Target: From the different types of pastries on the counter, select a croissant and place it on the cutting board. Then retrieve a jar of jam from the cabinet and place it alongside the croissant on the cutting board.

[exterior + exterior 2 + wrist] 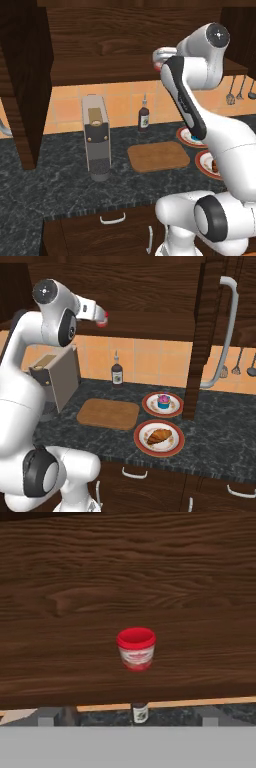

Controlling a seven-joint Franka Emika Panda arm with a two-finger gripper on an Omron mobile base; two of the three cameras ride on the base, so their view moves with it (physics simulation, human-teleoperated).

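Note:
The jar of jam [136, 648], red with a red lid and a paler band, stands on the cabinet's wooden shelf [60, 662], straight ahead of my gripper [128, 718]. The fingertips [46, 717] stand wide apart with nothing between them, so the gripper is open and short of the jar. From the right base view the hand [90, 308] is at shelf height with the jar [103, 320] just beyond it. The croissant [159, 435] lies on a red-rimmed plate [142, 442] on the counter [215, 446]. The cutting board [108, 413] lies bare to the left of the plates.
A pink and blue cupcake [163, 401] sits on a second plate behind the croissant. A tall dark bottle [117, 374] stands by the tiled wall, and a coffee machine [96, 135] stands left of the board. An open cabinet door with a long handle [227, 331] hangs at the right.

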